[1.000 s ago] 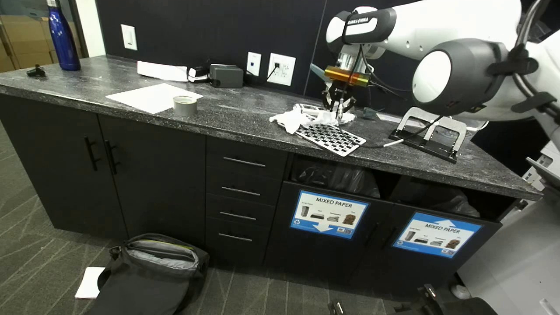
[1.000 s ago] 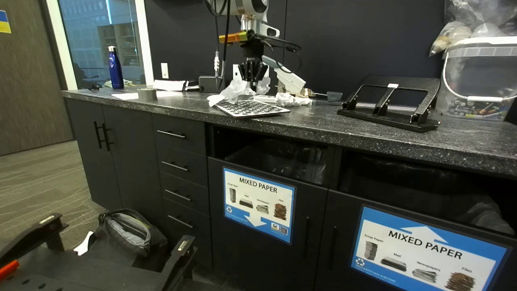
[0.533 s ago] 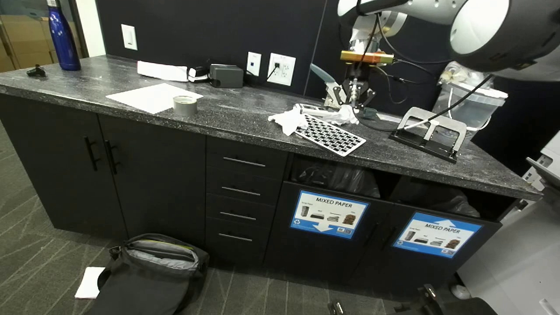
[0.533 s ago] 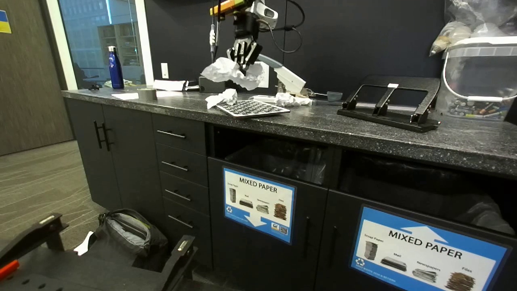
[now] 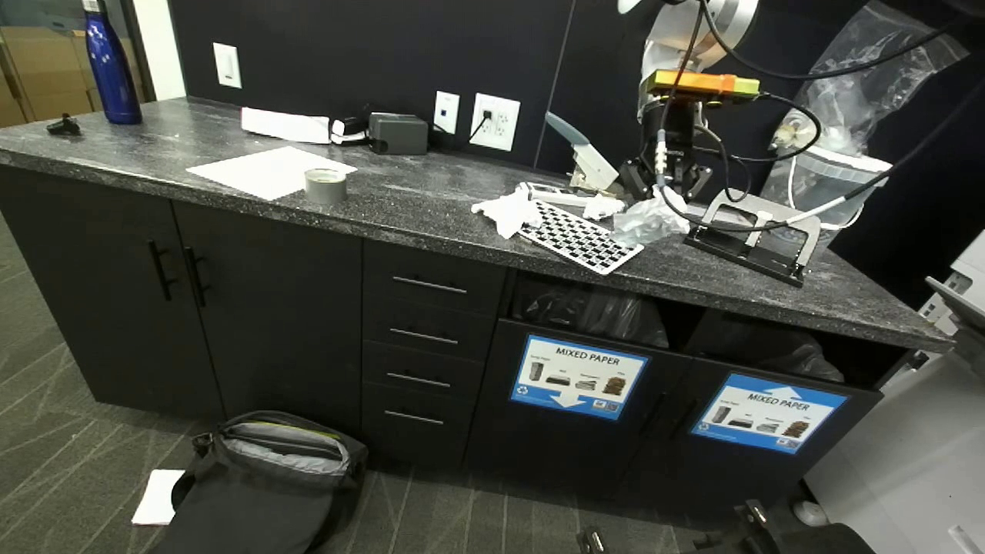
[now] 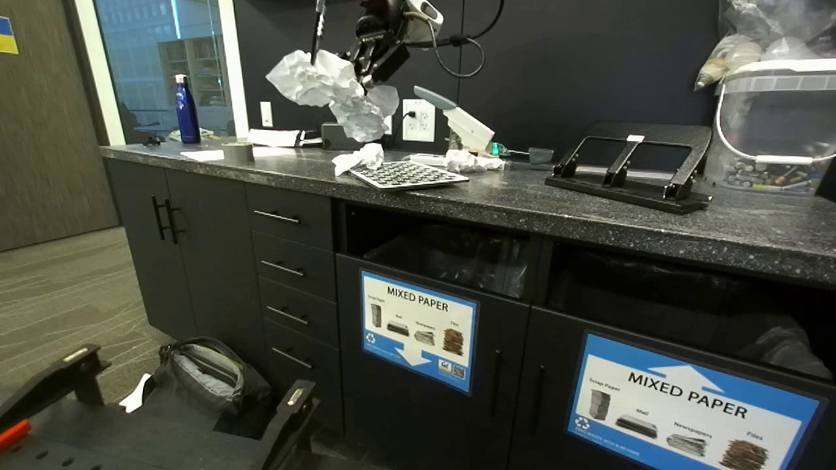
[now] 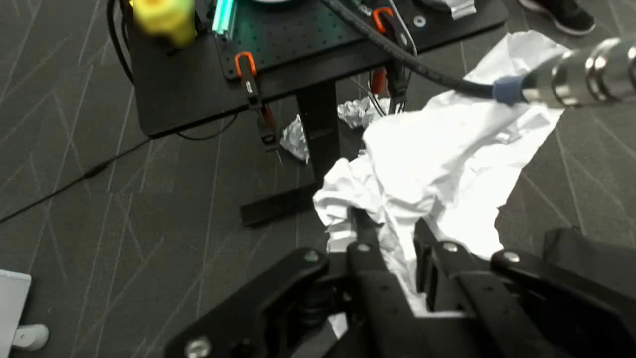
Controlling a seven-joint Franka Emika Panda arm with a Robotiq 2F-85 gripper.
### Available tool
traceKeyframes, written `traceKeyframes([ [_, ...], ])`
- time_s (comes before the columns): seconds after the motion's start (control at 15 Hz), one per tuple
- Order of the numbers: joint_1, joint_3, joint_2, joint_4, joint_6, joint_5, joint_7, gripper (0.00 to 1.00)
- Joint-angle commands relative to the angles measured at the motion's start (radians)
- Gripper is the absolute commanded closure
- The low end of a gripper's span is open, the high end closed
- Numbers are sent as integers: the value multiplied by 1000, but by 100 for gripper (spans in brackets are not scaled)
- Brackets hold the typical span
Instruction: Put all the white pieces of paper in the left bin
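In an exterior view, at left, jaws clamp crumpled white paper [image 6: 326, 85] clear of the speckled dark counter [image 6: 516, 199], a white scrap [image 6: 362, 158] overlaps the black-and-white checkered mat [image 6: 415, 175] above the dark boxy left bin [image 6: 428, 356], with another scrap [image 6: 467, 160] farther right.

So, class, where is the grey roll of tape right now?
In both exterior views the grey roll of tape stands left of centre on the dark countertop, beside the flat white sheet and right of the blue bottle.
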Motion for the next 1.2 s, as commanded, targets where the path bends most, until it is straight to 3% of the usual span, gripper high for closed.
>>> traceKeyframes([
  [0.0,-19,18,-156,-248,44,25,-97,80],
  [0.33,6,9,-275,-510,346,-41,-98,82],
  [0.73,26,6,-398,-855,820,-92,-4,81],
  [1.13,52,9,-435,-1119,1301,-156,103,83],
])
